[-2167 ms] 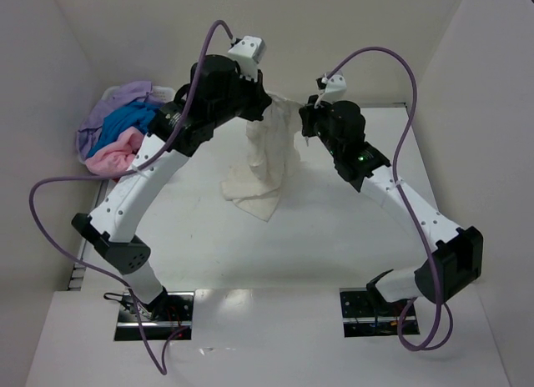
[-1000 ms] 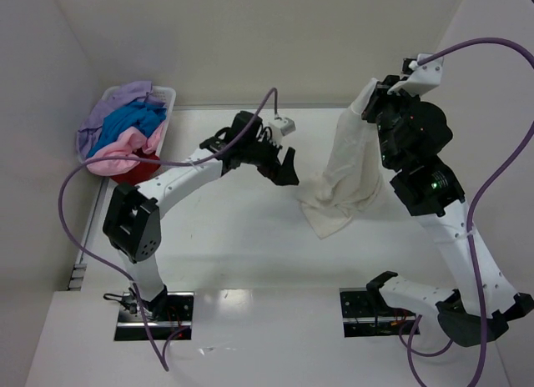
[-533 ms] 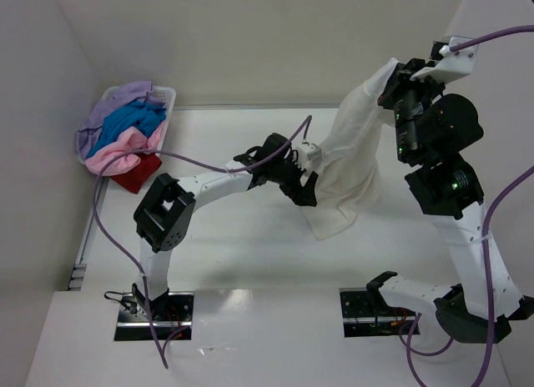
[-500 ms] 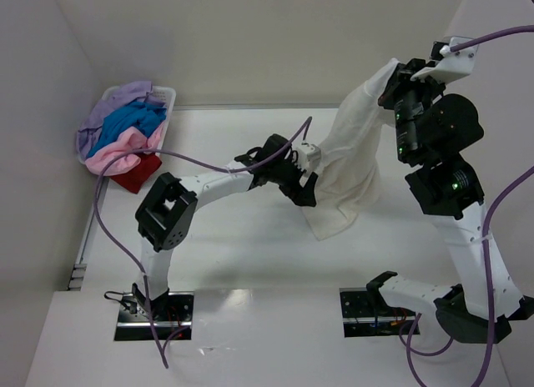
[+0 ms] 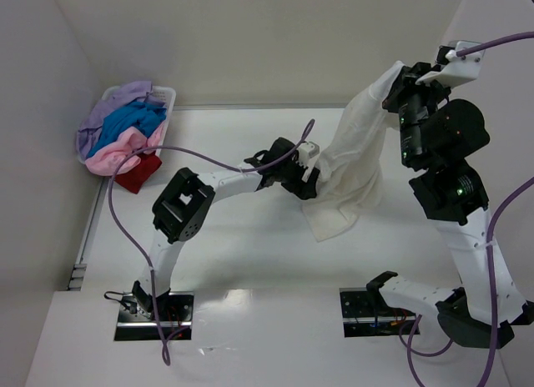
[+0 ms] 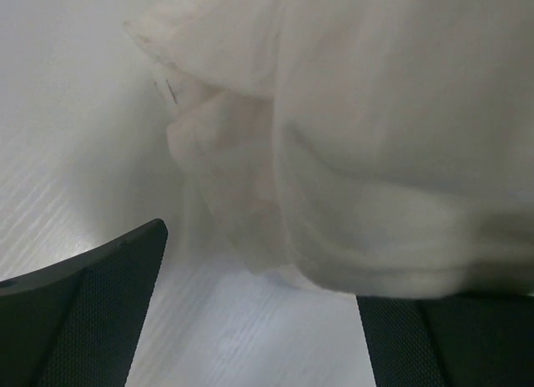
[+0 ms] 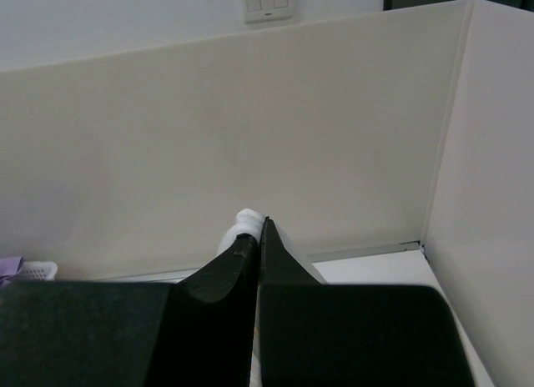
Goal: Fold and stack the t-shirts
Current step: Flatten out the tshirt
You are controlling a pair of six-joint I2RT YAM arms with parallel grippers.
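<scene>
Where the overhead camera looks down: two arms, one table (image 5: 234, 245), one basket (image 5: 164, 93), five t-shirts.
Cream-white t-shirt (image 5: 355, 166): one; well apart from the basket, on the right arm's side, hanging from its top corner. Lower end near table level; contact cannot be told.
Basket load: four. One lilac t-shirt (image 5: 117, 103), one blue t-shirt (image 5: 133, 124) and one pink t-shirt (image 5: 117, 153) are heaped. One red t-shirt (image 5: 133, 175) spills over the basket's near side.
Right gripper (image 5: 399, 80): one; raised high, far from the basket, pinching the cream-white t-shirt's top.
Left gripper (image 5: 310, 177): one; low, between basket and cream-white t-shirt, at the cloth's edge.
Left wrist view: left gripper (image 6: 259, 270), two fingers (image 6: 92, 304) spread wide, nothing clamped. Cream-white t-shirt (image 6: 375, 153) bunched just ahead; table (image 6: 67, 153) beneath.
Right wrist view: right gripper (image 7: 260, 237) closed tight, a tuft of cream-white t-shirt (image 7: 246, 215) above its tips. Basket (image 7: 35, 271) corner at the left edge.
</scene>
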